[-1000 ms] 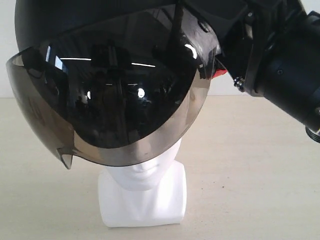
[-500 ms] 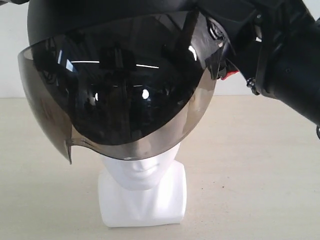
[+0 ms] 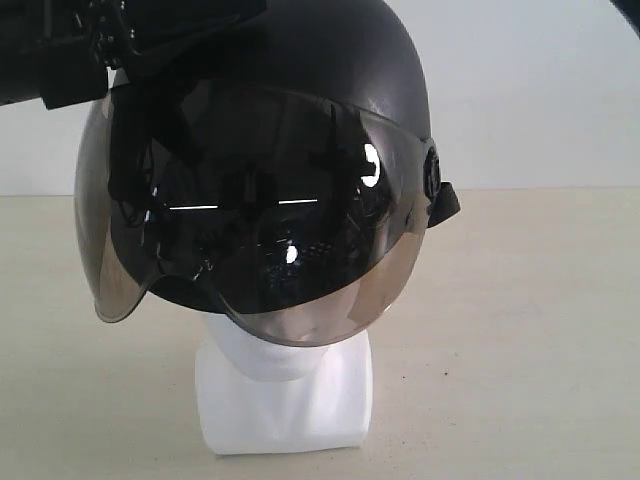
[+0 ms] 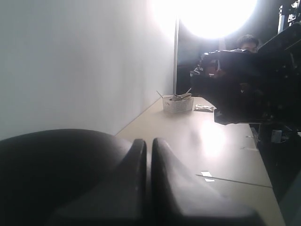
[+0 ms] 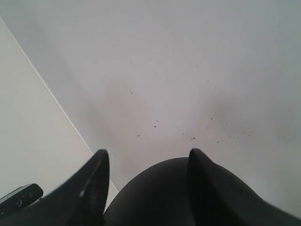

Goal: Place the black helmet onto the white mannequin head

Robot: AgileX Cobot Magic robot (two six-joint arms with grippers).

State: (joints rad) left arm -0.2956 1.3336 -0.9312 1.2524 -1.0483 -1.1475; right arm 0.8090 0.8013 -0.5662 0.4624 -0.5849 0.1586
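While its smoky visor (image 3: 262,225) gleams, the black helmet (image 3: 330,50) looks matte

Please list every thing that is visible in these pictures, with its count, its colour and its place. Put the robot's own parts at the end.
black helmet: one, matte black with a smoky visor, sitting on the white mannequin head, visor down over the face
white mannequin head: one, matte white, standing on the table, its top hidden under the helmet
table: one, beige, under the head
wall: one, white, behind the table
basket: one, white, at the far end of the table by the wall; contents too small to tell
person: one, dark, in the far background
left end effector: one, black, fingers shut together, at the top of the helmet
right end effector: one, black, fingers apart, facing the wall
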